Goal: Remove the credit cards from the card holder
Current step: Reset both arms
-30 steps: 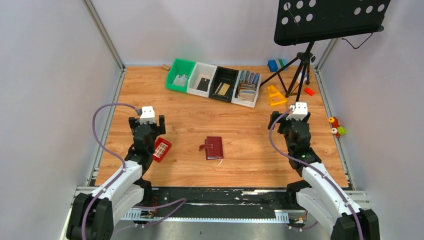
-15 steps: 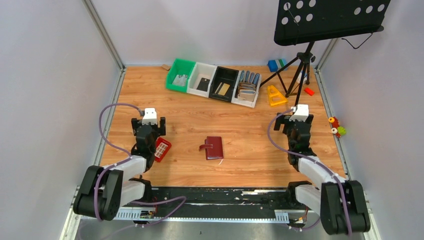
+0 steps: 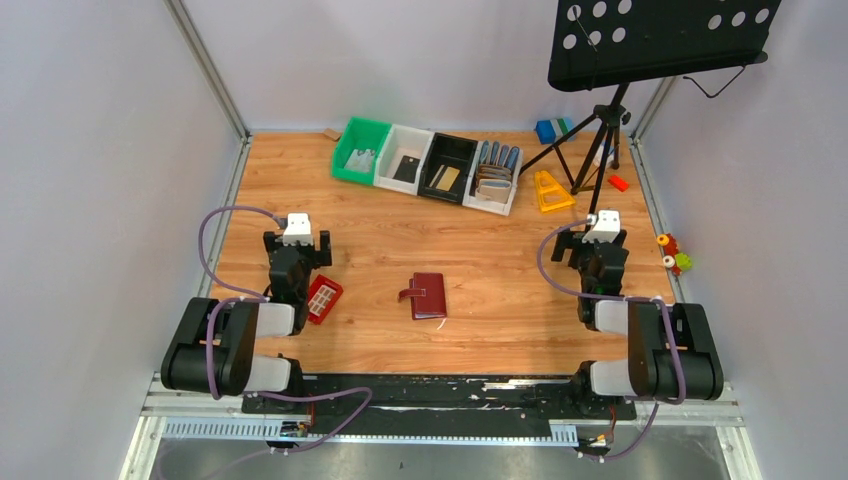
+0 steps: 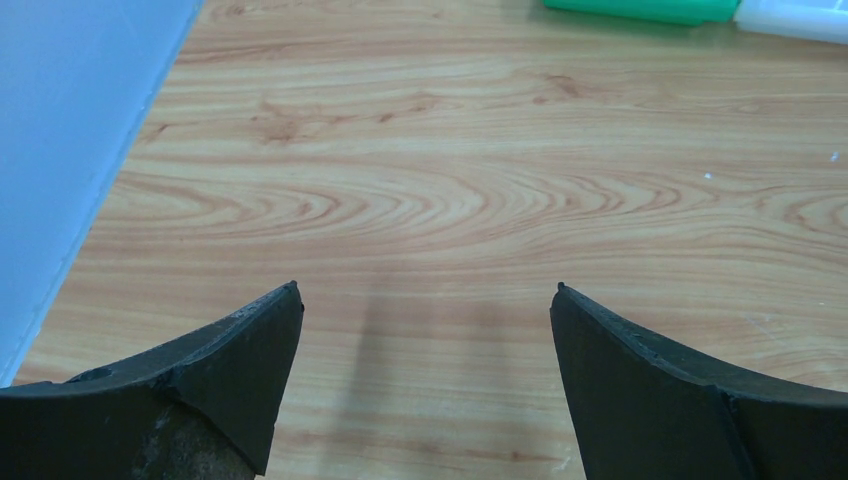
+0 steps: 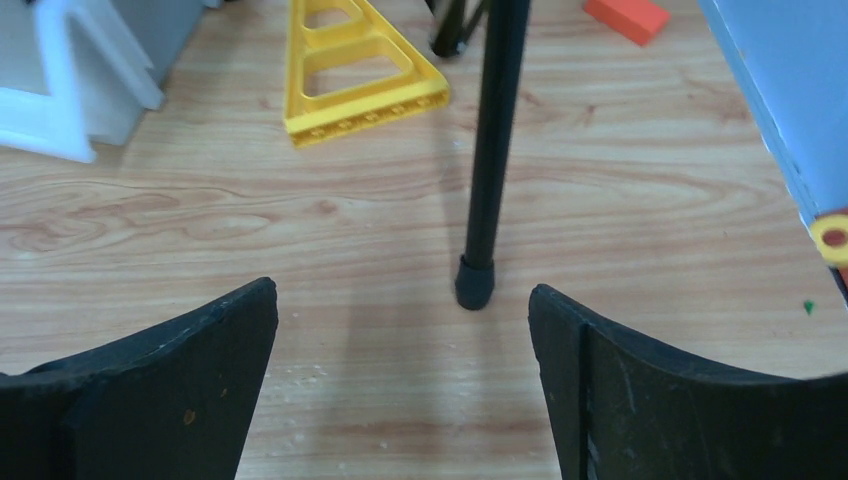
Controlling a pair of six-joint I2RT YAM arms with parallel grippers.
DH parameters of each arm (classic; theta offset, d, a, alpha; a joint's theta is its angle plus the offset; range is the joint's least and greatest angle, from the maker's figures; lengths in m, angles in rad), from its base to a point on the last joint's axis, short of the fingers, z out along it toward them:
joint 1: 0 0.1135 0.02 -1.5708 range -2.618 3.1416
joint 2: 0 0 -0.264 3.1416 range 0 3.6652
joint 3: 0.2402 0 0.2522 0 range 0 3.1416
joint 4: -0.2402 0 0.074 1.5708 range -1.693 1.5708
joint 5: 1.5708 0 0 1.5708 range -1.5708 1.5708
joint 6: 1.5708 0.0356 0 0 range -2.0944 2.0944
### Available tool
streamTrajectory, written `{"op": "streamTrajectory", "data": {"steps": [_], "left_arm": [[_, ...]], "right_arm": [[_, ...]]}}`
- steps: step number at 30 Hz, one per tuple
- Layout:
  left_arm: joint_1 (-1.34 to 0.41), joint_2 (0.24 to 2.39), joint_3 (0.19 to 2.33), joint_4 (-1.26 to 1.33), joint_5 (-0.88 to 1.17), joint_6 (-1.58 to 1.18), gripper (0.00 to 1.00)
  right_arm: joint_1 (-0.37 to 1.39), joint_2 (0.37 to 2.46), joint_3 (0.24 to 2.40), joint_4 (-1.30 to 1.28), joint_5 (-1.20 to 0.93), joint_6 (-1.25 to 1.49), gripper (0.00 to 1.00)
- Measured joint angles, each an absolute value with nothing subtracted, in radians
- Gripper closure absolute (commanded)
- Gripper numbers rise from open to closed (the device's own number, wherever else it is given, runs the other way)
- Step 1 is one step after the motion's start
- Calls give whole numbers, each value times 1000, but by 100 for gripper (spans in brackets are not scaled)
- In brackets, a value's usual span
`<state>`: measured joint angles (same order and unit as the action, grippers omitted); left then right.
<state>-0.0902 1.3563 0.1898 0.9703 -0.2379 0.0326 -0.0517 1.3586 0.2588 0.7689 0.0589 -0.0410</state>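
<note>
The card holder [image 3: 429, 295], a maroon wallet with a snap tab, lies closed flat on the table's middle. A silvery card [image 3: 360, 159] lies in the green bin, a black card [image 3: 406, 167] in the white bin, and a gold-tan card [image 3: 446, 177] in the black bin at the back. My left gripper [image 3: 297, 243] is open and empty, left of the holder; in the left wrist view [image 4: 428, 300] only bare wood lies between its fingers. My right gripper [image 3: 598, 243] is open and empty at the right, also in the right wrist view [image 5: 403, 300].
A flat red piece with a white grid [image 3: 323, 298] lies beside the left arm. Upright grey-tan wallets [image 3: 493, 175] fill the rightmost bin. A music stand's tripod leg [image 5: 490, 150] ends just ahead of my right gripper, with a yellow triangle [image 5: 355, 65] and an orange block [image 5: 625, 18] beyond.
Both arms have folded back toward their bases, their lower links now bunched at the near edge. The grippers stayed open and moved lower. The card holder has not moved.
</note>
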Motion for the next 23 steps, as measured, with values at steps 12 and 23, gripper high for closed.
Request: {"op": "streamTrajectory", "data": {"steps": [12,23], "left_arm": [[-90,1358,190,993,-186,33,0],[-90,1360,190,993,-181,33,0]], "right_arm": [[-37,1404,223,918,-28,-76,0],[-36,1404,223,918,-28,-78,0]]}}
